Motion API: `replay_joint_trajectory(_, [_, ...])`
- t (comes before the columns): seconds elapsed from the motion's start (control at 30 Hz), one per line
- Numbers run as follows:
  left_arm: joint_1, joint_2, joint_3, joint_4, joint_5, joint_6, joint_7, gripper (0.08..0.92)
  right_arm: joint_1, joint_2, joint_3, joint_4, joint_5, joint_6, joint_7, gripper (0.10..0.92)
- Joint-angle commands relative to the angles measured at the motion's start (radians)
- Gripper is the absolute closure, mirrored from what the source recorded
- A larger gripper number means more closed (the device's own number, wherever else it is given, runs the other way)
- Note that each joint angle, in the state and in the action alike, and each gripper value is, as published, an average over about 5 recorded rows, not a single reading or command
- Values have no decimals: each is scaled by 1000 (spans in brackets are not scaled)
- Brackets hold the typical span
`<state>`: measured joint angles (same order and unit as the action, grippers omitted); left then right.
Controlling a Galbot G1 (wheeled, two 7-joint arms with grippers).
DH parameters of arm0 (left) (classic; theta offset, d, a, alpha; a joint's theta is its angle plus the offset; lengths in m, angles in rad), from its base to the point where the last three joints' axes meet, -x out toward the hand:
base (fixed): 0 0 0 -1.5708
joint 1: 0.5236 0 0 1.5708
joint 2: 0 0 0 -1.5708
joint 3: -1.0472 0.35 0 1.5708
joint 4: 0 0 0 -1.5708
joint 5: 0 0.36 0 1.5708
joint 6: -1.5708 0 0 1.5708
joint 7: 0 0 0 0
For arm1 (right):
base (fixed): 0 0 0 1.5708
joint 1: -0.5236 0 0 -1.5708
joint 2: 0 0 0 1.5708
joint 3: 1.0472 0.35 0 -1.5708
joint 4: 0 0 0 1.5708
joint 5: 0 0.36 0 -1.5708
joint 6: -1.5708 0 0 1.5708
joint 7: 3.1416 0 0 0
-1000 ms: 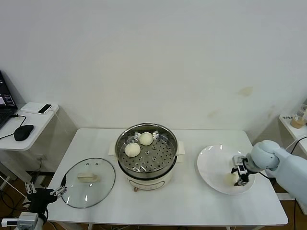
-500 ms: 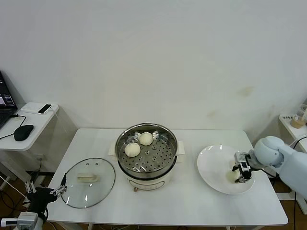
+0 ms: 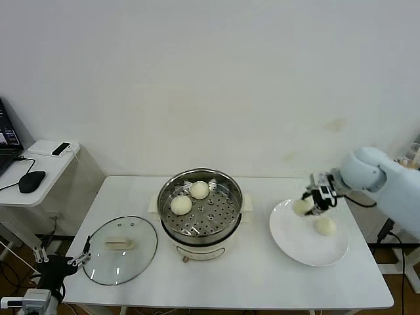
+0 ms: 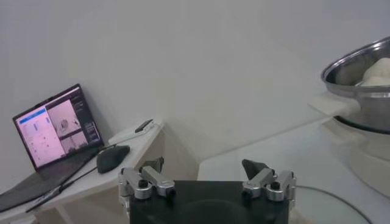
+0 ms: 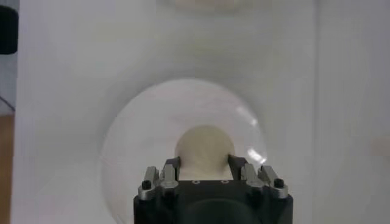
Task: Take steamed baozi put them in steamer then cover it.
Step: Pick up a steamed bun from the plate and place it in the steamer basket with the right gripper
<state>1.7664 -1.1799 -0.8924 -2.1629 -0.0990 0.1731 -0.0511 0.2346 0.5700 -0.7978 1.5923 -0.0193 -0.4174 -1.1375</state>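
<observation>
My right gripper (image 3: 307, 204) is shut on one steamed baozi (image 3: 301, 208), a smooth cream bun, and holds it above the left part of the white plate (image 3: 295, 243). In the right wrist view that baozi (image 5: 205, 148) sits between the fingers (image 5: 172, 165) over the plate (image 5: 137, 143). A second baozi (image 3: 324, 226) lies on the plate. Two more (image 3: 182, 205) (image 3: 199, 190) rest in the steel steamer (image 3: 226, 220) at mid-table. The glass cover (image 3: 138, 259) lies flat to the steamer's left. My left gripper (image 3: 63, 265) hangs open and empty off the table's front-left corner.
A low side table (image 3: 46, 172) at the far left carries a laptop (image 4: 55, 125), a mouse (image 3: 31, 180) and a phone (image 3: 62, 149). A small shelf with a cup (image 3: 408, 164) stands at the far right. The left wrist view catches the steamer's rim (image 4: 356, 61).
My right gripper has risen off the plate with a baozi in it and moved left and back, toward the steamer. A second baozi now shows on the plate. The left arm has not moved.
</observation>
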Motion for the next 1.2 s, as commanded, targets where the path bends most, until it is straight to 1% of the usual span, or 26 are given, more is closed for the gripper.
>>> replay_joint_trajectory(0.03, [-3, -3, -2, 4, 1, 1, 0, 177, 339, 252, -181, 1, 119, -14, 10, 497])
replay_joint_trajectory(0.37, [-14, -7, -8, 6, 7, 3, 0, 177, 302, 503, -223, -61, 162, 5, 49, 499])
replay_joint_trajectory(0.53, [-9, -9, -20, 4, 6, 2, 1, 177, 251, 576, -271, -63, 142, 47, 50, 497])
replay_joint_trajectory(0.73, [-2, -10, -39, -9, -1, 2, 1, 177, 212, 625, -326, -83, 55, 142, 56, 499])
replay_joint_trajectory(0.9, [0, -21, -46, -14, -3, 1, 0, 177, 192, 637, -360, -72, -16, 205, 74, 499])
replay_joint_trajectory(1.03, [2, -30, -45, -11, -2, -1, 0, 177, 182, 640, -381, -64, -67, 239, 76, 499])
replay_joint_trajectory(1.2, [2, -37, -45, -14, -2, -1, 0, 177, 170, 637, -389, -62, -90, 262, 76, 499])
